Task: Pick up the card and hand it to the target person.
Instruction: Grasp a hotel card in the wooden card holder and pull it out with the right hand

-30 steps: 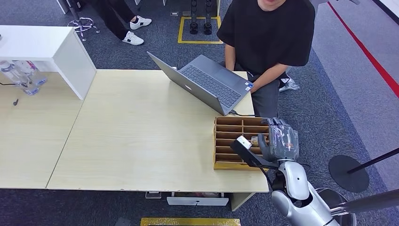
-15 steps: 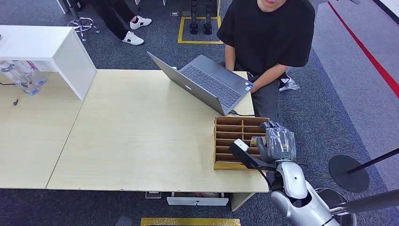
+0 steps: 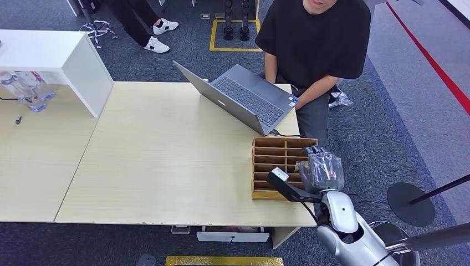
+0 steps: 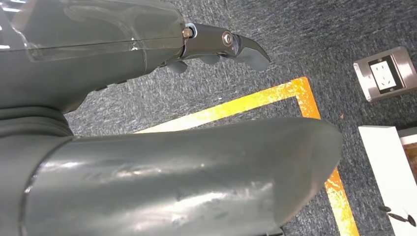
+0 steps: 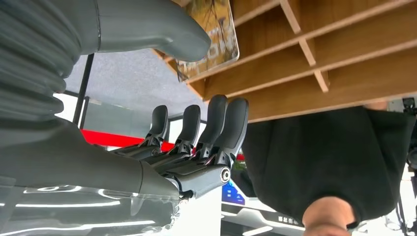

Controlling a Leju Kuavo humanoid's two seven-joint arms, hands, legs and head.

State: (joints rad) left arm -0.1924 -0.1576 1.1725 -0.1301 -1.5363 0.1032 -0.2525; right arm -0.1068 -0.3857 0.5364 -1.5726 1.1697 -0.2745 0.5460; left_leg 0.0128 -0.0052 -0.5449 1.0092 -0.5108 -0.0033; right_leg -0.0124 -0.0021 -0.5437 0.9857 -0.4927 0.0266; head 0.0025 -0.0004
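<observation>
Right hand [image 3: 323, 169], ribbed grey under glossy plastic, hovers at the lower right of the head view beside my slatted wooden organizer [image 3: 280, 166]; fingers [image 5: 216, 123] apart, gripping nothing. Printed card [image 5: 209, 34] stands in a compartment, near my thumb.

Left hand [image 4: 162, 98] hangs open over carpet.

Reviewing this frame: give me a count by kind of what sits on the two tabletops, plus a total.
Laptop: 1
Wooden compartment organizer: 1
Card, standing in the organizer: 1
White box: 1
Clear plastic bottles, a cluster at the left edge; number hard to tell, counted as 1 group
Small dark object: 1
Total: 6
</observation>
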